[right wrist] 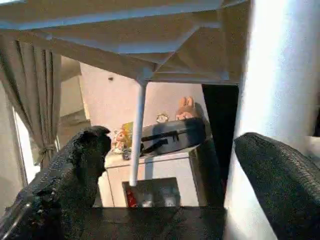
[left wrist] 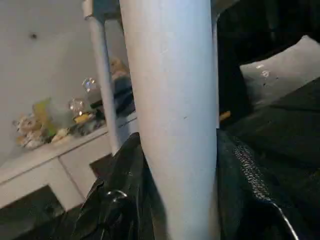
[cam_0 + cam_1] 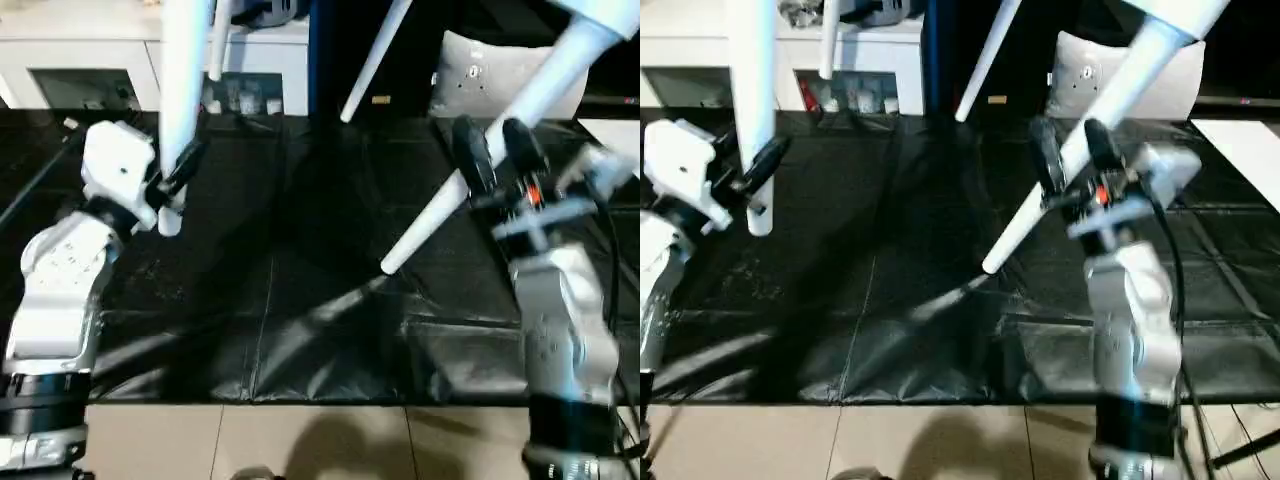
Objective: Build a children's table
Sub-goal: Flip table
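four white legs in view: left hand [image 3: 178,175] clamped on the left near leg [image 3: 183,90]; right hand [image 3: 497,150] fingers apart, by the slanted right near leg [image 3: 470,180]; two far legs [image 3: 376,55]. ribbed tabletop underside [image 1: 150,35] overhead, above black floor mat [image 3: 300,290].

Counting it up: four long white tubular legs are showing, one [image 3: 185,90] in the left black two-fingered hand [image 3: 175,180], one [image 3: 480,165] slanting by the right black two-fingered hand [image 3: 498,150], and two more [image 3: 220,40] [image 3: 378,55] standing further back. One white ribbed plastic tabletop underside [image 1: 150,30] is hanging overhead. One grey cushion [image 3: 475,75] is sitting at the back, and one black floor mat [image 3: 300,300] is lying underneath.
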{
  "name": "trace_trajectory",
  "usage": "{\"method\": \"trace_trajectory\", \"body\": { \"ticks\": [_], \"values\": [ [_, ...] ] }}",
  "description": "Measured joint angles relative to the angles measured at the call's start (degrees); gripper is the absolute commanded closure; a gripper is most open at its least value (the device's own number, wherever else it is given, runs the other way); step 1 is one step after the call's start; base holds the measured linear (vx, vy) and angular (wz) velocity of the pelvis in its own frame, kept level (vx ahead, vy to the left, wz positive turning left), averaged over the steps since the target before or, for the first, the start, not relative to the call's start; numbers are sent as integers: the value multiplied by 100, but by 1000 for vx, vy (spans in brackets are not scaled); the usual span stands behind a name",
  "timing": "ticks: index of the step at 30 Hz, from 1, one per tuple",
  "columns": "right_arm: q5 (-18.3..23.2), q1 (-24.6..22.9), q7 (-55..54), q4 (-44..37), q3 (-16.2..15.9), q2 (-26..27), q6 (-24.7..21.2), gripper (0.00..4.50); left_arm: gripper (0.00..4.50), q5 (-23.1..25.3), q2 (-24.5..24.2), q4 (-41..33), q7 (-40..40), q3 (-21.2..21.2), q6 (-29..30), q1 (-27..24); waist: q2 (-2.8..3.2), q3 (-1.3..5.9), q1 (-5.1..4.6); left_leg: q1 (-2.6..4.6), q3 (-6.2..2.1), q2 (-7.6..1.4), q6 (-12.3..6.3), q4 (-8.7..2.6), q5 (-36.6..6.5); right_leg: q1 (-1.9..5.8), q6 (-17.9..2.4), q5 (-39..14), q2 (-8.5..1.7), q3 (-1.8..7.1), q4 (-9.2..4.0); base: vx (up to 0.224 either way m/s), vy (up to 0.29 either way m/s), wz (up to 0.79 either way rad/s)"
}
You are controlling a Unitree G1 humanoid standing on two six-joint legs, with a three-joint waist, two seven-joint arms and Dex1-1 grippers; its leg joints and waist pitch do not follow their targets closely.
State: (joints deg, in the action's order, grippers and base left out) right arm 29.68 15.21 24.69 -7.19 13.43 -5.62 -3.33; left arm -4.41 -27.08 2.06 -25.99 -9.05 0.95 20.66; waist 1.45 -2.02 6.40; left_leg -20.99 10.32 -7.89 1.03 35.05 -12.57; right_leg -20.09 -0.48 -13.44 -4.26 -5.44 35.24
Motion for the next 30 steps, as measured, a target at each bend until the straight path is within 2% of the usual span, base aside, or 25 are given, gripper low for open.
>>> {"method": "trace_trajectory", "body": {
  "ticks": [4, 10, 15, 17, 22, 27, 30],
  "values": [
    [109, -451, 102, -130, 20, 25, 7, 0, 291, -43, -29, 236, 50, -55, -15, -63, -10, -4, 0, 2, 0, 1, 1, -4, 1, 3, 1, 2, 0, 0, -8, 0, 0, 0],
    [130, -694, 125, -279, 74, 21, 46, 0, 291, -44, -33, 336, 52, -37, -129, -52, -10, -4, 1, 3, 1, 1, 2, -11, 1, 6, 2, 2, 0, 0, -19, 0, 0, 0],
    [109, -713, -47, -277, 197, -24, 119, 0, 291, -45, -75, 405, 53, -22, -185, -5, -4, -6, -10, 6, 1, 1, 4, -23, 2, 4, 3, 2, 1, 0, -22, 0, 0, 0],
    [35, -627, -77, -108, 194, -92, 123, 0, 291, -48, -83, 442, 53, -22, -212, 7, -2, -7, -18, 10, 2, 1, 5, -26, 2, 5, 3, 2, 1, 0, -22, 0, 0, 0],
    [-319, -15, -74, 733, 107, -391, 39, 0, 291, -51, -90, 462, 67, -20, -237, 7, -7, -6, -40, 9, 4, 1, 7, -27, 3, 5, 2, 2, 1, 0, -22, 0, 0, 0],
    [-449, 293, -52, 1196, 46, -484, -4, 0, 291, -63, -89, 458, 78, -18, -240, -16, -14, -4, -20, 2, 6, 1, 6, -34, 3, 1, 1, 0, 1, 0, -29, 0, 0, 0],
    [-508, 668, 110, 1763, 0, -673, -6, 0, 291, -95, -76, 438, 99, -10, -247, -59, -14, -5, -22, 4, 10, 1, 6, -33, 3, 2, 0, 1, 0, 0, -28, 0, 0, 0]
  ]
}}
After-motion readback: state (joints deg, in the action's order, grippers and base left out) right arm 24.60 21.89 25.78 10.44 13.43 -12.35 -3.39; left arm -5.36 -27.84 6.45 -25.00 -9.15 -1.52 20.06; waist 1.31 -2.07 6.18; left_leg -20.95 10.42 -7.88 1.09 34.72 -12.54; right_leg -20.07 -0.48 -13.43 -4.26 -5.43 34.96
